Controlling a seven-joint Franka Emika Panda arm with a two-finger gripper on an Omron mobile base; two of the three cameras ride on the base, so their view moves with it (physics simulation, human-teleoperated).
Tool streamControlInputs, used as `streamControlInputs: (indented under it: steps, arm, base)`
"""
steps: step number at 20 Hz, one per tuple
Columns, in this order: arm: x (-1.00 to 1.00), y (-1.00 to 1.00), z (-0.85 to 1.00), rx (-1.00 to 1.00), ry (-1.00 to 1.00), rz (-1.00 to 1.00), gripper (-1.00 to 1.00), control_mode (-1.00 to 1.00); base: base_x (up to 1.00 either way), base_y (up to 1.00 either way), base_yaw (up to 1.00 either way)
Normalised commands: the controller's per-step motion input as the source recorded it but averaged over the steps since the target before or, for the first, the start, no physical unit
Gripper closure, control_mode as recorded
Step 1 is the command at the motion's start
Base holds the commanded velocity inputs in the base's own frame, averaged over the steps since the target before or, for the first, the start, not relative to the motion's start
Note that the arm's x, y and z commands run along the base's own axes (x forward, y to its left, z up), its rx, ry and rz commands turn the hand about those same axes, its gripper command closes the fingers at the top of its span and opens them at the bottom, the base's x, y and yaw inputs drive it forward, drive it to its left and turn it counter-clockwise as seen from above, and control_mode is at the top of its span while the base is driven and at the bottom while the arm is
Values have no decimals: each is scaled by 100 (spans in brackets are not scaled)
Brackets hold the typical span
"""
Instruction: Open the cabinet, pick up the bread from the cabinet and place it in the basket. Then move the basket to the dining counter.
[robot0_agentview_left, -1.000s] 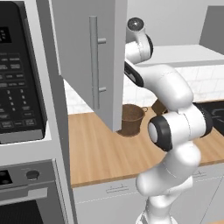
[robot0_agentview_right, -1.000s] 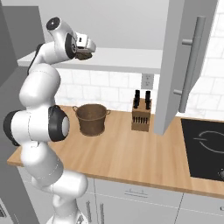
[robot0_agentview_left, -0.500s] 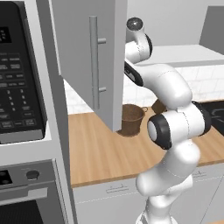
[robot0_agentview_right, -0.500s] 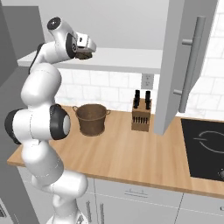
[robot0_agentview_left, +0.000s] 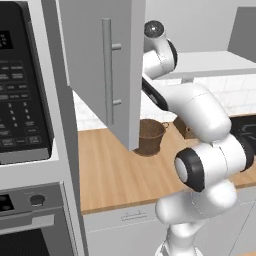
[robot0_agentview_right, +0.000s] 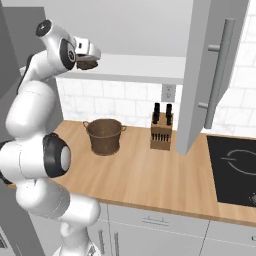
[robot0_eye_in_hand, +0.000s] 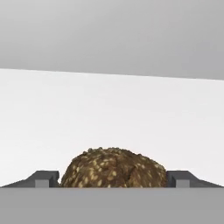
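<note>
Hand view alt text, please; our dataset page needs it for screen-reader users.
A seeded brown bread is held clear of a white cabinet shelf between the end effector's two dark fingertips, one on each side. A grey wall lies behind.

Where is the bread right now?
The bread, a seeded brown loaf, is held clear of the white cabinet shelf between the gripper's two fingertips in the hand view, high above the basket on the wooden worktop.
</note>
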Motion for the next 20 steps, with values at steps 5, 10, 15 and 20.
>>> streamControlInputs:
  steps: [5,10,15,20]
  arm:
    - [-100,7,0,-2,-5,0,100,-100]
    - [-100,0,0,0,0,-1,100,-100]
    - [-100,0,-6,0,2,-4,100,-100]
    - [-89,-8,-60,1,23,-1,100,-100]
  base:
    - [0,0,0]
    - [0,0,0]
    - [0,0,0]
    - [0,0,0]
